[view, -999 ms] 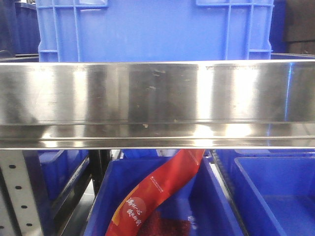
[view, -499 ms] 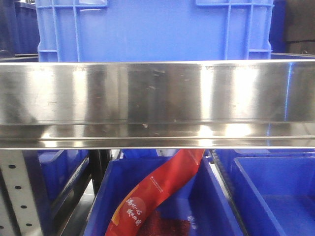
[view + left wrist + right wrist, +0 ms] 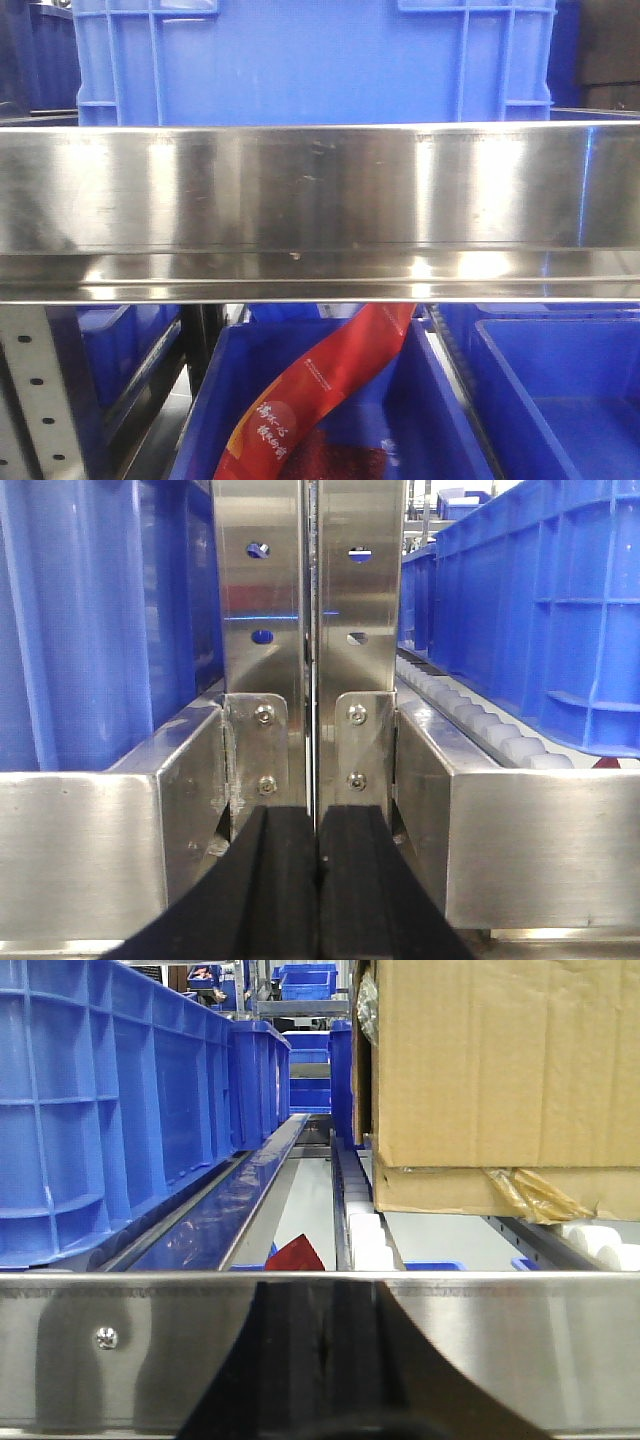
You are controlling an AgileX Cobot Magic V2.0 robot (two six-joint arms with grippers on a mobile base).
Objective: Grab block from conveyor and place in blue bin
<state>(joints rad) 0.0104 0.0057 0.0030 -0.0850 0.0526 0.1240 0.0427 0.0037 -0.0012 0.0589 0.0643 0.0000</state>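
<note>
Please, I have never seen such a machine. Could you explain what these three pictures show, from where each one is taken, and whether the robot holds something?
This is a two-armed robot on a mobile base; each arm ends in a gripper with a camera by it.

The front view looks at a shiny steel rail, with a large blue crate above it and a blue bin below holding a red packet.

The left wrist view shows the left gripper, its black fingers pressed together with nothing between them, facing a steel upright.

The right wrist view faces another steel rail, with a cardboard box on white rollers behind. The right gripper shows as black fingers pressed together.

I see no block and no belt.
</note>
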